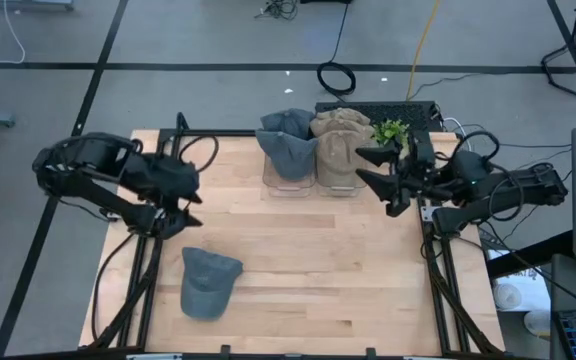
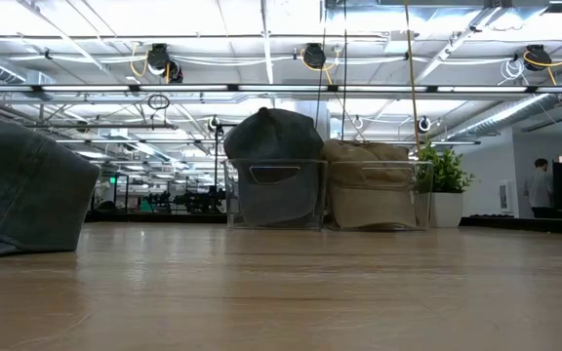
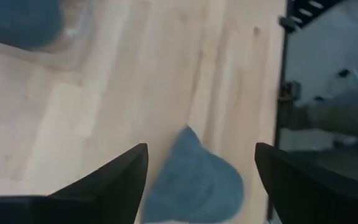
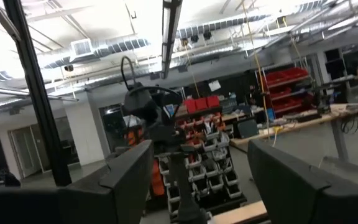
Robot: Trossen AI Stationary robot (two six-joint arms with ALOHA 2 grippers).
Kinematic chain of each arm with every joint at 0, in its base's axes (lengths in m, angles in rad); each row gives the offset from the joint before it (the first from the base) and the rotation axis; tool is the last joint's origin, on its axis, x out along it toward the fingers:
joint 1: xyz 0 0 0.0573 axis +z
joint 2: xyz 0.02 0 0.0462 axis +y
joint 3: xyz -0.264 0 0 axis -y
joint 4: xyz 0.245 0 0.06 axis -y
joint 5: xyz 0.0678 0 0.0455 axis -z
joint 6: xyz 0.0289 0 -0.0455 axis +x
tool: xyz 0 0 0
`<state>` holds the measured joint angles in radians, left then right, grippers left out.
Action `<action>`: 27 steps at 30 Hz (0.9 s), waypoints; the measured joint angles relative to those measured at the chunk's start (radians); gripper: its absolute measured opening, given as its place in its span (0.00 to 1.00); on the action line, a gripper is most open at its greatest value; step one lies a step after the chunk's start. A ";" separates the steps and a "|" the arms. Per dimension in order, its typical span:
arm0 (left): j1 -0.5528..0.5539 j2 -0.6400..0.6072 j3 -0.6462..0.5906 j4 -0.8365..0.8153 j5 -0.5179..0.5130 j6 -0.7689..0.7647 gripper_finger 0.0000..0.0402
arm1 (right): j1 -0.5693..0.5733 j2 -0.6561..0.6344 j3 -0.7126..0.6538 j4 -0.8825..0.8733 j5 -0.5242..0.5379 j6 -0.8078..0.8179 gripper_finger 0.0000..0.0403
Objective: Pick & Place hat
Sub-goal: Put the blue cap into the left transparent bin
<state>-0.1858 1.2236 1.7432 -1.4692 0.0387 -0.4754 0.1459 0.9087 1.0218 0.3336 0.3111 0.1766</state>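
The wooden tabletop (image 1: 308,260) is carrying two clear bins (image 1: 290,180) at its far edge, one holding blue caps (image 1: 286,150), the other tan caps (image 1: 340,150); a blue hat (image 1: 206,282) is lying flat near the front left; my left hand (image 1: 186,205) is hovering above it, fingers spread, gripping nothing; my right hand (image 1: 373,170) is waiting beside the tan bin, fingers apart, empty.

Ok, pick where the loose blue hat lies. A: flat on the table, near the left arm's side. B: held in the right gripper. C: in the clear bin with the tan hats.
A: the blue hat lies on the bare table, under the open left gripper, apart from the bins.
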 joint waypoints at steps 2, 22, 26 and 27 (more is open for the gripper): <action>-0.033 0.000 0.000 -0.003 0.015 -0.020 0.76 | 0.000 0.013 0.000 0.000 -0.001 0.016 0.62; -0.291 0.093 -0.125 -0.099 -0.012 -0.073 0.71 | 0.049 0.036 0.000 -0.002 -0.029 0.015 0.62; -0.298 0.092 -0.250 -0.059 0.024 -0.076 0.72 | 0.049 0.036 0.000 -0.002 -0.028 0.015 0.62; -0.298 0.092 -0.283 -0.041 0.027 -0.076 0.73 | 0.049 0.036 0.000 -0.002 -0.028 0.014 0.62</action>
<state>-0.4839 1.3159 1.4602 -1.5099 0.0662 -0.5516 0.1947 0.9447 1.0218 0.3317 0.2829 0.1908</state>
